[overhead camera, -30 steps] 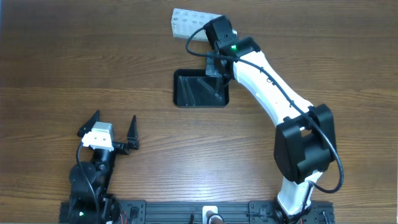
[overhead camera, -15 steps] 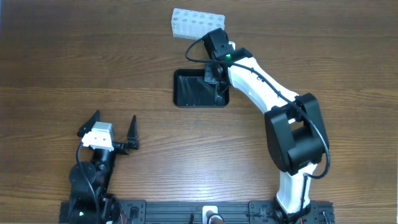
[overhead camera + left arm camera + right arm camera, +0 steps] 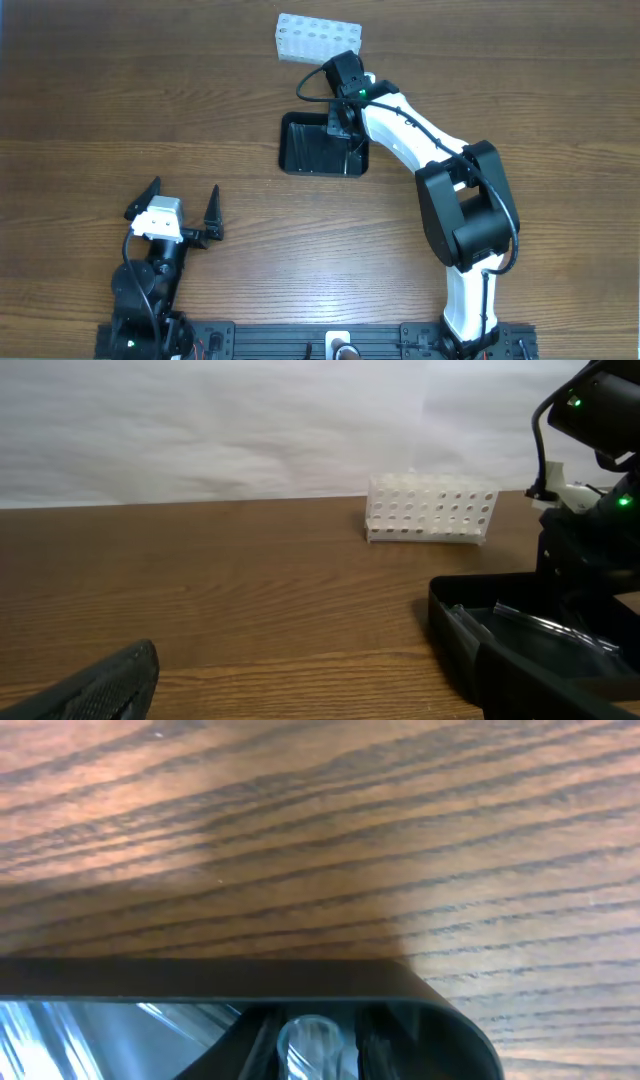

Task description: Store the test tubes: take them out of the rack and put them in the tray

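Note:
The white test tube rack [image 3: 318, 40] [image 3: 430, 510] stands at the table's far edge. In front of it lies the black tray [image 3: 300, 150] [image 3: 446, 615] with clear test tubes [image 3: 95, 1025] lying in it. My right gripper [image 3: 345, 125] [image 3: 310, 1045] is low over the tray's right end, shut on a clear test tube [image 3: 308, 1042] seen end-on between its dark fingers [image 3: 255, 1045], just inside the tray's rim [image 3: 300, 978]. My left gripper [image 3: 183, 195] rests open near the front left, far from the tray, with both fingers [image 3: 95, 688] showing.
Bare wooden table surrounds the tray and rack. The right arm [image 3: 430, 150] [image 3: 590, 490] stretches from the front right across to the tray. Both arm bases stand on the black rail [image 3: 300, 340] at the front edge.
The right arm has pulled its elbow in and brought the gripper lower and slightly left into the tray's right end. The left arm has not moved.

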You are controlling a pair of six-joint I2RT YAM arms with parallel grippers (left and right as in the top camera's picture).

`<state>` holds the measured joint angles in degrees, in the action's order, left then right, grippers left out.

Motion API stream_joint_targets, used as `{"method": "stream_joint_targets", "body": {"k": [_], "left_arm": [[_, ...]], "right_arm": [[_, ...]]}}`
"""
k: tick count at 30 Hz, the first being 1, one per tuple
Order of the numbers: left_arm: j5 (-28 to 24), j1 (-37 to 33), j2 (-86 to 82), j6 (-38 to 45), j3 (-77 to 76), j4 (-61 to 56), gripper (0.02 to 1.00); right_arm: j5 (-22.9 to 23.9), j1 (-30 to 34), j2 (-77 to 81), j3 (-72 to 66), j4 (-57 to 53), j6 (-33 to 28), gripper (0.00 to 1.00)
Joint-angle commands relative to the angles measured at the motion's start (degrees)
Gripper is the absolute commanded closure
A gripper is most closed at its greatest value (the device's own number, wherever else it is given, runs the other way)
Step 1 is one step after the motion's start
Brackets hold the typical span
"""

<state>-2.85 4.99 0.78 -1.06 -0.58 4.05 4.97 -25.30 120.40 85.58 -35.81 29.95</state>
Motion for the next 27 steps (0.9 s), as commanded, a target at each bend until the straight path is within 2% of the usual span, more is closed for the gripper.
{"method": "stream_joint_targets", "body": {"k": [1, 11, 12, 18, 23, 27], "left_arm": [[-0.7, -0.3, -0.4, 0.6, 0.2, 0.1, 0.018], [-0.7, -0.3, -0.4, 0.6, 0.2, 0.1, 0.018], [-0.7, -0.3, -0.4, 0.6, 0.2, 0.1, 0.018], [-0.7, -0.3, -0.4, 0.6, 0.2, 0.1, 0.018], [-0.7, -0.3, -0.4, 0.6, 0.2, 0.1, 0.02], [-0.7, -0.3, -0.4, 0.6, 0.2, 0.1, 0.018]], "right_arm": [[-1.1, -0.3, 0.5, -0.5, 1.4, 0.2, 0.739], [-1.0, -0.3, -5.1, -0.5, 0.1, -1.0, 0.54], [-0.8, -0.3, -6.9, -0.5, 0.0, -1.6, 0.494], [-0.4, -1.2, -10.3, -0.5, -0.7, -2.7, 0.419], [-0.3, -1.4, -12.7, -0.5, -0.7, -3.3, 0.27], [4.3, -1.3, -17.6, -0.5, -0.6, -3.3, 0.211]]}}
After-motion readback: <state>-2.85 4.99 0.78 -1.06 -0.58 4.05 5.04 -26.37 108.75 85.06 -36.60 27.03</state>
